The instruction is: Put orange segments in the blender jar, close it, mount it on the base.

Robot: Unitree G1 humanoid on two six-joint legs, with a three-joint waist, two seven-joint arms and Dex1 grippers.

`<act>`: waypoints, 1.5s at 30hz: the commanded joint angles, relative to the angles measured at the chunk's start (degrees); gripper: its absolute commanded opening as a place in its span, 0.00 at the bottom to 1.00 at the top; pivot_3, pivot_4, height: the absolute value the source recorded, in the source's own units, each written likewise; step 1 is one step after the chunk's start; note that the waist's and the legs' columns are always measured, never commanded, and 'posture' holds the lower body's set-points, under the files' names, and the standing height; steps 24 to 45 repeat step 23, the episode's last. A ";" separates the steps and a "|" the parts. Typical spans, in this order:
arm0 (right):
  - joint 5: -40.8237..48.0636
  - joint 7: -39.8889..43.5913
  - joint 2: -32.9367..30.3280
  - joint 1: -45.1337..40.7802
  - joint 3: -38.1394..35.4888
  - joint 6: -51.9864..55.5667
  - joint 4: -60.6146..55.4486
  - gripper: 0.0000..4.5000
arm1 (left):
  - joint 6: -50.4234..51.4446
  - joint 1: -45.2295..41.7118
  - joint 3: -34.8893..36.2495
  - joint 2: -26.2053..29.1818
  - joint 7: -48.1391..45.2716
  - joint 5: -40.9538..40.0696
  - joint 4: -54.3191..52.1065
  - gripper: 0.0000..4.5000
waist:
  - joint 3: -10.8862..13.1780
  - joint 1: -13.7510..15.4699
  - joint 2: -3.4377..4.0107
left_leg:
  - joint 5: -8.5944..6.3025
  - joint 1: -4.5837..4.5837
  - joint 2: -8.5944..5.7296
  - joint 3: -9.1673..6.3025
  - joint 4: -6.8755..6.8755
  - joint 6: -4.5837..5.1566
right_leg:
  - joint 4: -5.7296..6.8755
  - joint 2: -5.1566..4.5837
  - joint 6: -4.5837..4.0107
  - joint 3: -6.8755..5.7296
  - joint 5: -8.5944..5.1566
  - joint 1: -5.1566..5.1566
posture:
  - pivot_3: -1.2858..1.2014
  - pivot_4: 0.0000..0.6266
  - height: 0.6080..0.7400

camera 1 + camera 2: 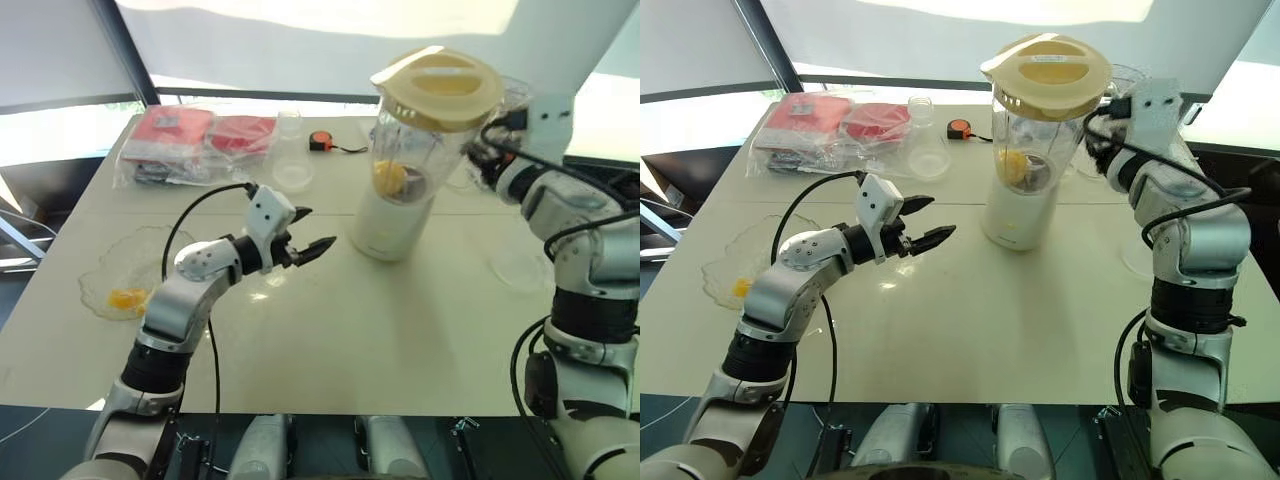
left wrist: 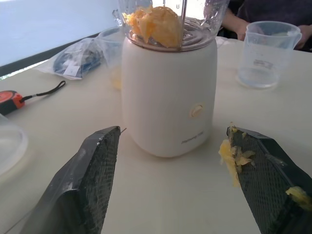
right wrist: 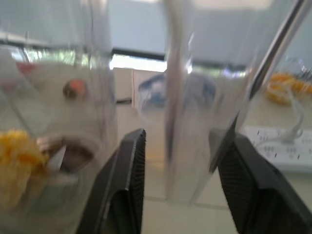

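Note:
The blender jar [image 1: 425, 150] stands mounted on the cream base [image 1: 385, 225] at the table's back centre, with its cream lid [image 1: 440, 88] on top. Orange segments [image 1: 390, 178] lie at the jar's bottom. My left gripper [image 1: 319, 227] is open, level, pointing at the base from its left and apart from it. Orange pulp clings to one of its fingers [image 2: 234, 156]. My right gripper [image 3: 184, 134] is open at the jar's right side, its fingers standing either side of the clear handle [image 3: 173, 122]. One more orange piece [image 1: 128, 298] sits in a scalloped glass bowl [image 1: 110, 262] at the left.
Behind the jar's left lie a tape measure [image 1: 320, 141], a small clear cup [image 1: 289, 150] and bagged red packets [image 1: 185, 140]. A clear measuring cup [image 2: 268, 53] and another glass bowl [image 1: 520, 265] sit to the right. A person's hands are at the table's right end.

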 commanded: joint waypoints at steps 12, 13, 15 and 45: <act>-3.69 2.39 -3.91 17.25 0.36 0.98 -14.17 0.99 | 0.21 3.31 3.59 1.25 0.26 -2.58 -3.18 0.81 | 0.03 0.08 0.04 | 0.00 -0.06 0.01 -0.02 -0.01 0.00 | -0.03 0.01 0.00 0.00 0.00 -0.05 | 0.52 0.24 1.00; -3.06 2.92 -3.60 19.29 -0.33 1.21 -16.37 0.99 | 0.51 3.94 3.77 1.80 -0.05 -2.76 -3.62 0.81 | 0.03 0.06 0.04 | 0.00 -0.06 0.01 -0.03 -0.01 0.00 | -0.03 0.02 0.00 0.00 0.00 -0.05 | 0.52 0.24 1.00; -2.60 5.65 -3.89 24.72 -1.49 -4.62 -21.37 0.99 | 1.68 5.46 4.43 3.25 -0.86 -3.67 -4.96 0.81 | 0.03 0.05 0.04 | 0.00 -0.06 0.01 -0.02 -0.01 0.00 | -0.03 0.01 0.00 0.01 0.00 -0.06 | 0.52 0.24 1.00; 5.33 15.88 0.76 47.17 -13.92 -18.65 -32.92 0.99 | 9.10 11.36 7.25 7.74 -3.07 -10.22 -10.66 0.81 | 0.04 0.06 0.01 | 0.00 0.07 0.05 -0.09 0.09 0.00 | -0.02 0.09 0.00 -0.01 0.00 0.12 | 0.52 0.24 1.00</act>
